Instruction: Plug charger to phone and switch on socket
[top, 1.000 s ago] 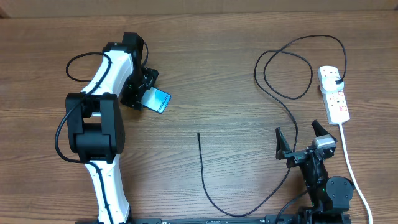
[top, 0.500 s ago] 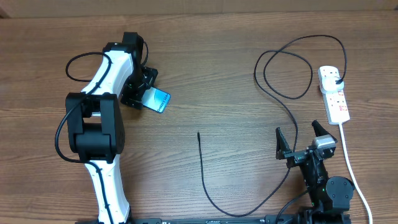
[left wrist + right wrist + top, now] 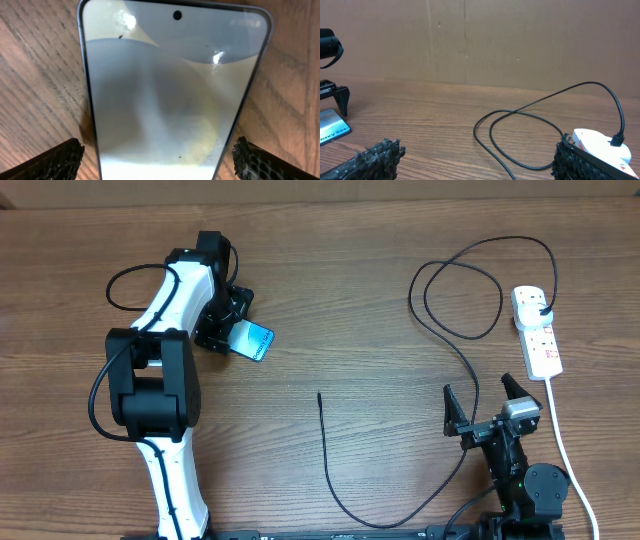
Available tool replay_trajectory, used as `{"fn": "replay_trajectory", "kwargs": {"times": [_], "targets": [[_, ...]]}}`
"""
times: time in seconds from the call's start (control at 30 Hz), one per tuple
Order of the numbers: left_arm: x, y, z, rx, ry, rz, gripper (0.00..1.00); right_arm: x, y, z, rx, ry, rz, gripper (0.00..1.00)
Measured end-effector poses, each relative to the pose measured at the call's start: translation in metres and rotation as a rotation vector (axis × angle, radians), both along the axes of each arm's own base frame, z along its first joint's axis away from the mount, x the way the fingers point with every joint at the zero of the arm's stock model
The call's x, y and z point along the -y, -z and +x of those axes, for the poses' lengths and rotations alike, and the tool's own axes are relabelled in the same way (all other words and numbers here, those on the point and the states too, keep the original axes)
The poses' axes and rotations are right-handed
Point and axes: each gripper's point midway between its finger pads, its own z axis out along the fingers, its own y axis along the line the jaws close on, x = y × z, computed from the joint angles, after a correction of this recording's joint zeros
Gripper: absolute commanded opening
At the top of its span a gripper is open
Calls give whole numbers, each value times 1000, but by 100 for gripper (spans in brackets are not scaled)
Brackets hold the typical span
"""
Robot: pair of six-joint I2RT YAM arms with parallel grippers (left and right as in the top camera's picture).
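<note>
The phone (image 3: 256,343) lies flat on the wooden table at the left. My left gripper (image 3: 232,332) is low over its near end, open. In the left wrist view the phone (image 3: 170,90) fills the frame between both fingertips (image 3: 57,160), with a gap on each side. The charger cable (image 3: 330,470) has its free tip (image 3: 319,395) mid-table. It curves right and loops (image 3: 455,300) up to a black plug (image 3: 541,307) in the white socket (image 3: 540,340). My right gripper (image 3: 483,410) stands open and empty near the front, facing the loops (image 3: 520,125) and the socket (image 3: 600,145).
The socket's white cord (image 3: 562,450) runs down the right side past my right arm. A brown board wall (image 3: 470,40) closes the back of the table. The left arm's own black cable (image 3: 125,280) arcs beside it.
</note>
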Motion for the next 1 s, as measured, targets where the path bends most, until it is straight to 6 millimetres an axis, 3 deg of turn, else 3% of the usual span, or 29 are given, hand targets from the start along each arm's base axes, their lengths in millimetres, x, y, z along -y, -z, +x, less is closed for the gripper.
{"fn": "replay_trajectory", "kwargs": {"times": [1.0], "targets": [[-2, 1, -17, -69, 2, 8, 100, 0, 0, 0, 0, 0, 0, 100]]}}
